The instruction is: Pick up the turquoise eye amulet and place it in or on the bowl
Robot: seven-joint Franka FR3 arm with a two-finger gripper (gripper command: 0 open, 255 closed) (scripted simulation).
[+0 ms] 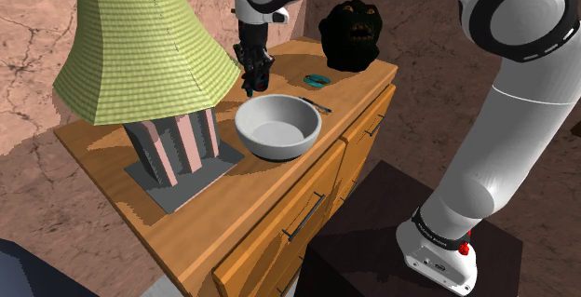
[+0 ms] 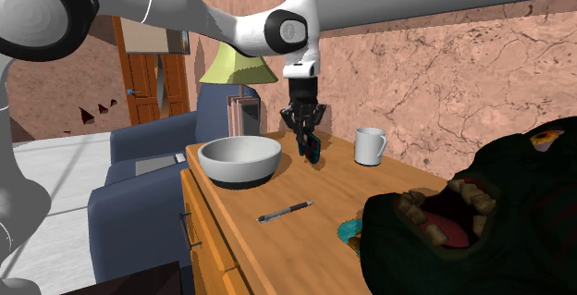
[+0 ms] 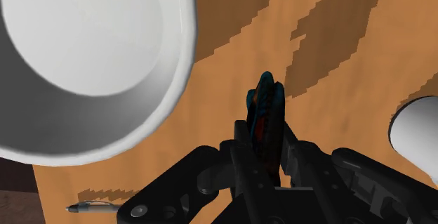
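**Amulet clasped edge-on between bowl and mug**

The turquoise eye amulet [image 3: 268, 114] sits in the gripper [image 3: 265, 144], pinched by its two flat faces. It stands on edge, and its long axis runs along the fingers and points down at the wooden cabinet top [image 1: 102, 146]. The wrist view shows its thin turquoise rim with a dark, reddish band down the middle. About half of it sticks out past the fingertips. It hangs low over the wood, and I cannot tell whether its lower end touches the surface.

The white bowl [image 1: 275, 149] stands upright near the middle of the cabinet top. Its whole inner surface shows plain white. In the shoulder view the amulet is just beyond the bowl's far rim and apart from it. In the second exterior view it is to the bowl's right, between the bowl and a white mug [image 2: 370, 145].

The black fingers are nearly closed, parted only by the amulet's thickness and gripping it on both sides. They touch neither the bowl nor the mug.

A pen [image 2: 285, 212] lies flat near the bowl. A small turquoise ring-shaped thing [image 1: 317, 80] lies flat beside a black monster head [image 1: 349, 34]. A green-shaded lamp [image 1: 140, 44] stands at the shoulder view's left.
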